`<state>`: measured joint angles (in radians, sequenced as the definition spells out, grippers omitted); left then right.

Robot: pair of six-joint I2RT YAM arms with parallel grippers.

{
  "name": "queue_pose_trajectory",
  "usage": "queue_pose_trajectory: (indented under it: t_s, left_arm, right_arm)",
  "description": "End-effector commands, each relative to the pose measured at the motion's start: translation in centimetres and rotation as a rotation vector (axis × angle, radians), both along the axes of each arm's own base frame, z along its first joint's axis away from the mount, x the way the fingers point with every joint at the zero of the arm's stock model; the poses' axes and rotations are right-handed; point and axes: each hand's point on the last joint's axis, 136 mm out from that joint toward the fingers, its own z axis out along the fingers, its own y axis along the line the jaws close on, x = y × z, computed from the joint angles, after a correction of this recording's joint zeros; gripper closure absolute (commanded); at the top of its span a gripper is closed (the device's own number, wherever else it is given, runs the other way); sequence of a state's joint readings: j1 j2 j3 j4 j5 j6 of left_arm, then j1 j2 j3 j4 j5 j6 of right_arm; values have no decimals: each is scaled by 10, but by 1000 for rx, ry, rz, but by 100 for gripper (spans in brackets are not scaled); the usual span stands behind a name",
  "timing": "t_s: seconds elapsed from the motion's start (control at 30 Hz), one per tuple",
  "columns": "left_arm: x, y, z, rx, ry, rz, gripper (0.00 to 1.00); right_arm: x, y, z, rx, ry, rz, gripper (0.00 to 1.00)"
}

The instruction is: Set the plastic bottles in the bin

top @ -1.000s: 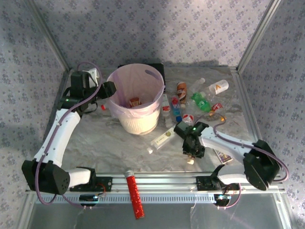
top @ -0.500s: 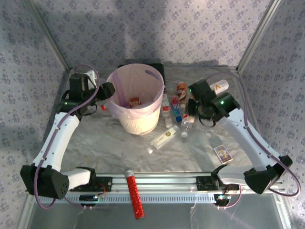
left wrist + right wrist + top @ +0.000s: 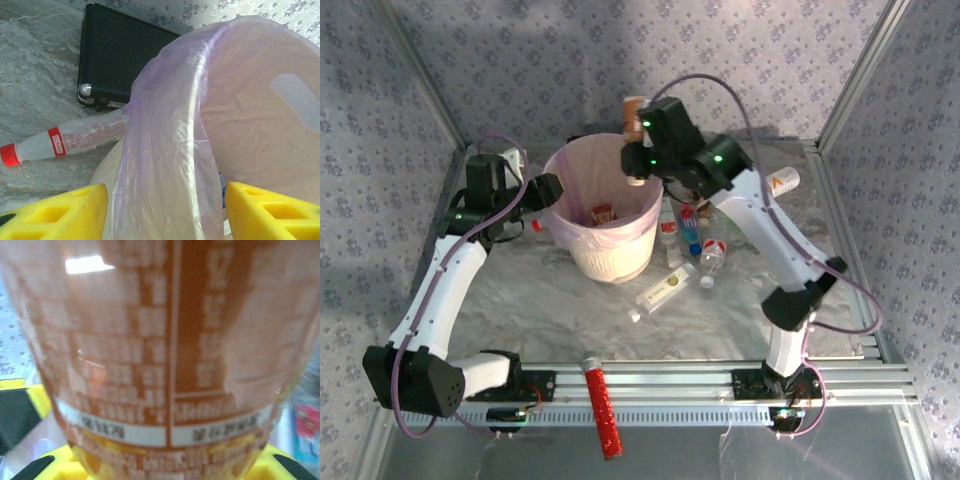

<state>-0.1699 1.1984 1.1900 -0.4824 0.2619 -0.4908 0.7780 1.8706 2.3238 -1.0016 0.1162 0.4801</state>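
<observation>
Bin (image 3: 610, 255): round, pale-pink translucent wall, crinkled film liner, whitish ribbed base; near table (image 3: 520, 300) far edge. Right gripper (image 3: 637, 148) raised above bin's far rim, fingers clamped on amber bottle (image 3: 165, 350) with glossy printed label. Left gripper (image 3: 165, 189) straddles liner-covered rim, fingers spread; cannot tell whether it grips. Clear bottles (image 3: 713, 255) lie right of bin.
</observation>
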Motion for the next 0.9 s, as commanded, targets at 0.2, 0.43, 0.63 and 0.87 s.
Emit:
queue_pose_trajectory:
  t_s: [0.2,0.43,0.63,0.87]
  left_arm:
    - [-13,7,37,78,-61,-43,15]
    - [-10,34,82,122,-170,11,3]
    - [17,78,57,144,-103,128,7]
    - [61,87,0,185,1,130,11]
  right_arm:
    - [-5,53,-75,-118,163,173,75]
    - [-8,61,-114,-166,240,195,71]
    - [-10,61,-114,-170,245,204,44]
    - [-18,52,-75,-135,174,217,22]
